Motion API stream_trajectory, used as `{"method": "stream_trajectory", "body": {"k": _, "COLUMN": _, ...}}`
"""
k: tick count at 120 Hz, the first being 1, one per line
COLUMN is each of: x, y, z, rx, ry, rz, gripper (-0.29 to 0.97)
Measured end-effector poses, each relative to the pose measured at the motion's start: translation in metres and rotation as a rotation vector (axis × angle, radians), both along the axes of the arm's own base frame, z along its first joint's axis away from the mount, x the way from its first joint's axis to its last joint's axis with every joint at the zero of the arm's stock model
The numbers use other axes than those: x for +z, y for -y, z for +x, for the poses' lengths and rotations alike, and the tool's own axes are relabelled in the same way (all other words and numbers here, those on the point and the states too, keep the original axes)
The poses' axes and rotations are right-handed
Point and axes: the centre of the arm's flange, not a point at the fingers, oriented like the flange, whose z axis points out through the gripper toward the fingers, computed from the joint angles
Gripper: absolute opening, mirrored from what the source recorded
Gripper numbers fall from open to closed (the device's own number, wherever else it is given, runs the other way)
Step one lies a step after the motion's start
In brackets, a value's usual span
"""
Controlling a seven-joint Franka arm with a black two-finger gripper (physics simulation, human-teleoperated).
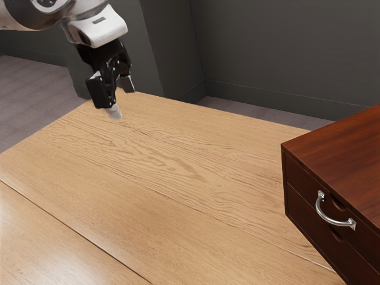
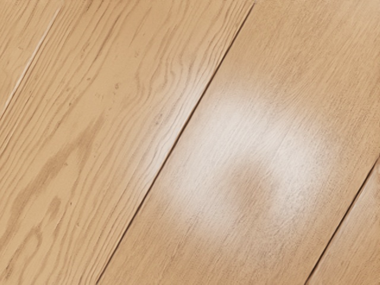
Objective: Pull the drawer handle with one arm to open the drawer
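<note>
Gripper (image 1: 121, 100) hangs empty, its jaws apart with nothing between them, high above the table and well apart from the handle (image 1: 333, 214), off toward the exterior view's upper left; the handle is a curved silver bar on the drawer (image 1: 303, 172) front, at the exterior view's lower right; the drawer sits flush in its dark cabinet (image 1: 350, 142), so I judge nothing of the pull is done; the whole reach, the grasp and the pull itself are left.

Outward from the handle, the cabinet's near corner stands closest toward the arm, and its top edge overhangs just above the handle; the approach should likely come in level with the front face, below that edge. Between handle and gripper lies bare wooden table (image 1: 178, 178), so there is open room for the reach and for the drawer to slide out; the wrist view looks down on the planks (image 2: 119, 148).
</note>
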Motion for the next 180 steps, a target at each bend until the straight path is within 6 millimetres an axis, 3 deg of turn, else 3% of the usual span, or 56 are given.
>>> {"method": "stream_trajectory", "body": {"k": 15, "x": -0.017, "y": -0.001, "z": 0.012, "rx": -0.002, "ry": -0.031, "rz": 0.000, "gripper": 0.68}}
{"method": "stream_trajectory", "body": {"k": 24, "x": -0.016, "y": -0.005, "z": 0.010, "rx": 0.004, "ry": -0.031, "rz": 0.001, "gripper": 0.68}}
{"method": "stream_trajectory", "body": {"k": 45, "x": -0.006, "y": -0.002, "z": -0.053, "rx": -0.010, "ry": -0.046, "rz": -0.047, "gripper": 0.68}}
{"method": "stream_trajectory", "body": {"k": 52, "x": -0.009, "y": 0.017, "z": -0.077, "rx": -0.051, "ry": -0.063, "rz": -0.073, "gripper": 0.68}}
{"method": "stream_trajectory", "body": {"k": 68, "x": -0.038, "y": 0.075, "z": -0.119, "rx": -0.210, "ry": -0.138, "rz": -0.077, "gripper": 0.68}}
{"method": "stream_trajectory", "body": {"k": 88, "x": -0.073, "y": 0.142, "z": -0.144, "rx": -0.471, "ry": -0.144, "rz": -0.021, "gripper": 0.68}}
{"method": "stream_trajectory", "body": {"k": 112, "x": -0.102, "y": 0.189, "z": -0.135, "rx": -0.756, "ry": -0.008, "rz": 0.026, "gripper": 0.68}}
{"method": "stream_trajectory", "body": {"k": 138, "x": -0.099, "y": 0.241, "z": -0.123, "rx": -1.005, "ry": 0.186, "rz": 0.082, "gripper": 0.68}}
{"method": "stream_trajectory", "body": {"k": 154, "x": -0.114, "y": 0.270, "z": -0.105, "rx": -1.110, "ry": 0.237, "rz": 0.085, "gripper": 0.65}}
{"method": "stream_trajectory", "body": {"k": 180, "x": -0.123, "y": 0.280, "z": -0.075, "rx": -1.139, "ry": 0.347, "rz": 0.011, "gripper": 0.42}}
